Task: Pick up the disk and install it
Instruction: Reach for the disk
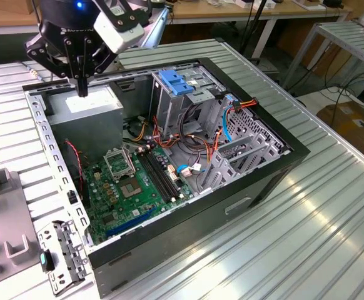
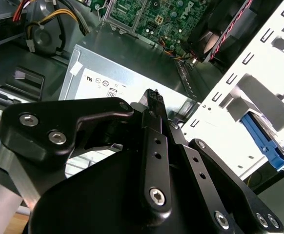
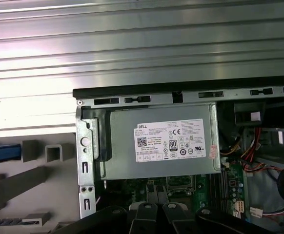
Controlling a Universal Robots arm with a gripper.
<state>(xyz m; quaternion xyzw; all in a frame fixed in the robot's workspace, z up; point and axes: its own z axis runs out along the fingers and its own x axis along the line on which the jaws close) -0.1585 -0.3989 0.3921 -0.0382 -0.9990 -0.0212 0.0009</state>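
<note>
My gripper (image 1: 82, 90) hangs above the back-left corner of the open computer case (image 1: 294, 153), fingertips pointing down over the grey power supply (image 1: 85, 107). The fingers (image 3: 156, 194) are shut with nothing between them. In the first wrist view a bright blue strip (image 3: 3, 152) lies outside the case among grey fixture blocks. It looks like a rail of the disk, whose metal body is out of view. A similar blue piece (image 2: 261, 139) shows in the second wrist view beyond the case's slotted wall.
Inside the case are the green motherboard (image 1: 132, 187), loose cables and a tall metal cage with a blue plastic bracket (image 1: 176, 81) on top. Grey fixture blocks (image 1: 0, 181) stand on the ribbed metal table (image 1: 307, 237) at the exterior view's left.
</note>
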